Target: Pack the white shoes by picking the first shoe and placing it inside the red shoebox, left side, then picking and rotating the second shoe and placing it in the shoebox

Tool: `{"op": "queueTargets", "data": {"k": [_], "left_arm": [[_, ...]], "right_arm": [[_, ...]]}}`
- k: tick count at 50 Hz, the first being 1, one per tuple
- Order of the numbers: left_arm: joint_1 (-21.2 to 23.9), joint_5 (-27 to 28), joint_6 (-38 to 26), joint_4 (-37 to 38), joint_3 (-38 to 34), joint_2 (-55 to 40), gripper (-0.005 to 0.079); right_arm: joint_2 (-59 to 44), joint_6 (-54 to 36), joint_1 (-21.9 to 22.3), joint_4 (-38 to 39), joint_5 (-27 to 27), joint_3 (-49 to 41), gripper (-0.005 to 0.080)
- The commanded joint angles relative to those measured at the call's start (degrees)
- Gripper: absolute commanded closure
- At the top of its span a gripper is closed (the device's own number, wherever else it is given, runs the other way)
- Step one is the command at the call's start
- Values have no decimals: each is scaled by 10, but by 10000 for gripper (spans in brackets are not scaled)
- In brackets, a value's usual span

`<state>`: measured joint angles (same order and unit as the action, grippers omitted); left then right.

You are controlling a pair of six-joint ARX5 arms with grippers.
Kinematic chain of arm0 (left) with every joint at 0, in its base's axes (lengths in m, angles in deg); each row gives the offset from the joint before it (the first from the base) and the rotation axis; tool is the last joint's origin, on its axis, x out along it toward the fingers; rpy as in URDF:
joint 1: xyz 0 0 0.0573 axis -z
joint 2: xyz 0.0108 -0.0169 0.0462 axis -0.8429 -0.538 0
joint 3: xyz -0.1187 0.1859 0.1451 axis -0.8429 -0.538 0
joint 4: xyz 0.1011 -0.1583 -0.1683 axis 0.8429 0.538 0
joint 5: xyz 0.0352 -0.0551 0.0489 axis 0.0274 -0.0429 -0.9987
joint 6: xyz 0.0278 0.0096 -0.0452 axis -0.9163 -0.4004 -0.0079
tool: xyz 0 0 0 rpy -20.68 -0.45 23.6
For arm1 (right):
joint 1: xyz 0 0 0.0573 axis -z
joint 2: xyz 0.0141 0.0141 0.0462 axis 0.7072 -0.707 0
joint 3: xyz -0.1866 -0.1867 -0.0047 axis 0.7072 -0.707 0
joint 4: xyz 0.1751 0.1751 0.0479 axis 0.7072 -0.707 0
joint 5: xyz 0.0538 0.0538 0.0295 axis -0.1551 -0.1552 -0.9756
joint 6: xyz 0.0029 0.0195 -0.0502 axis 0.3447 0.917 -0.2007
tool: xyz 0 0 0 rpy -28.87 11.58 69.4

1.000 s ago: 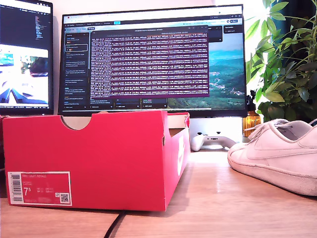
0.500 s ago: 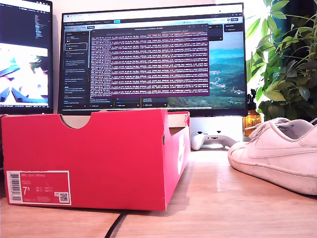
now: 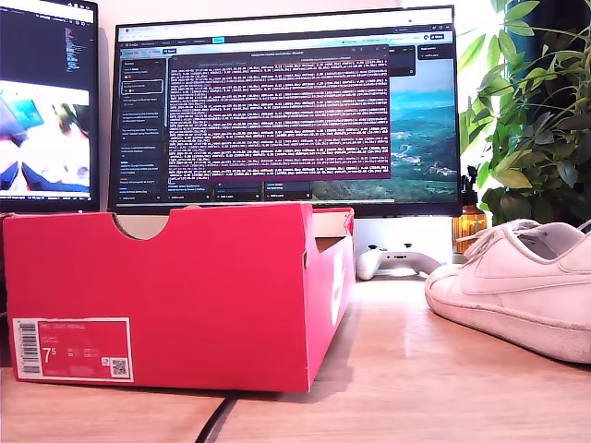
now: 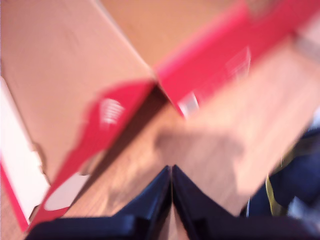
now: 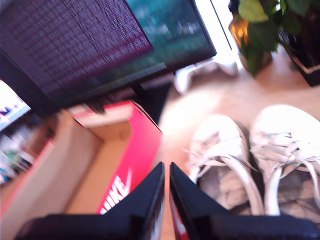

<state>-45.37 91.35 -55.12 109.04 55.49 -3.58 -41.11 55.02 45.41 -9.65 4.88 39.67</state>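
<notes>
Both white shoes (image 5: 252,150) beside red shoebox (image 3: 185,295) on tabletop (image 3: 416,369); fingers (image 4: 155,197) of first gripper (image 4: 171,172) and second gripper (image 5: 166,170) closed, empty

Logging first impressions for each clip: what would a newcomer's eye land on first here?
The red shoebox dominates the exterior view's left, open-topped on the wooden desk, with nothing visible inside it in the second wrist view. A white shoe sits at that view's right edge; the second wrist view shows both white shoes side by side beside the box. Behind glows a large monitor full of text.
</notes>
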Motion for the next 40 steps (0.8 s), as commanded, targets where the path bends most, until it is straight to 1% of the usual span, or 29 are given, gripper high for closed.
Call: {"op": "queueTargets", "data": {"k": [1, 6, 11, 19, 21, 24, 25, 28, 30, 33, 35, 40], "left_arm": [[30, -28, -9, -22, -5, -24, 760], [75, -68, -9, -64, -5, -71, 760], [105, -116, -9, -98, -5, -122, 761], [121, -140, -9, -128, -5, -198, 761], [123, -147, -9, -143, -5, -212, 761], [126, -158, -8, -164, -5, -226, 761], [127, -159, -8, -171, -5, -229, 761], [127, -158, -9, -191, -5, -237, 761], [127, -157, -9, -202, -5, -243, 761], [127, -157, -9, -214, -5, -251, 761], [127, -156, -9, -218, -5, -255, 761], [127, -152, -8, -220, -5, -258, 761]], "right_arm": [[-34, -18, -4, -28, -2, 23, 765], [-92, -35, -18, -91, -2, 68, 765], [-143, -61, -38, -149, -2, 112, 765], [-209, -93, -70, -223, 1, 179, 765], [-221, -99, -79, -236, 7, 194, 764], [-239, -111, -93, -258, 30, 216, 756], [-244, -111, -97, -266, 37, 222, 744], [-264, -127, -109, -290, 59, 241, 672], [-280, -135, -114, -304, 66, 251, 590], [-302, -136, -119, -321, 74, 261, 501], [-315, -140, -121, -325, 78, 262, 485], [-348, -157, -131, -327, 82, 262, 484]]}}
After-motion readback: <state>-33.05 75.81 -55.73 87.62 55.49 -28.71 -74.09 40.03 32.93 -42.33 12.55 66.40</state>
